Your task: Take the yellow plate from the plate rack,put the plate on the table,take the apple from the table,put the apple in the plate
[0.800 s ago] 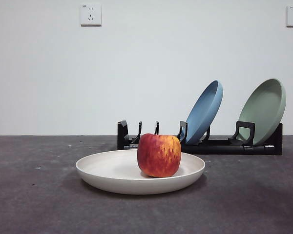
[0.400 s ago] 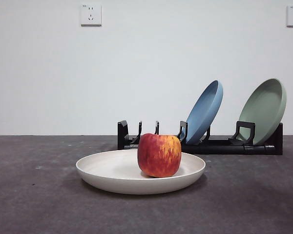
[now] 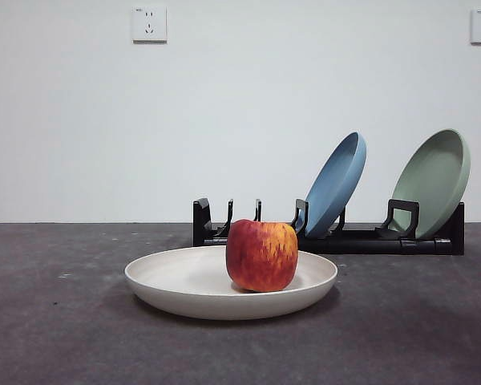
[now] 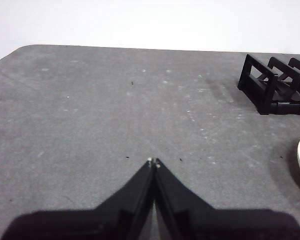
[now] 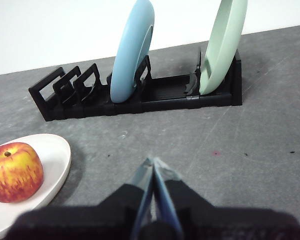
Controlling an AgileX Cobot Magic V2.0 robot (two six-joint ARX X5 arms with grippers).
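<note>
Both pairs of black jaws are closed on nothing, left gripper [image 4: 153, 162] and right gripper [image 5: 153, 162] above the dark grey table [image 3: 56, 337], where the streaked red apple [image 3: 261, 255] sits in the round cream plate [image 3: 176, 281] before the black pronged rack [image 3: 361, 239]

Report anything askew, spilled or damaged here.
Nothing stands out. The apple sits upright in the yellow plate, flat on the table; the blue plate and green plate lean in the plate rack.
</note>
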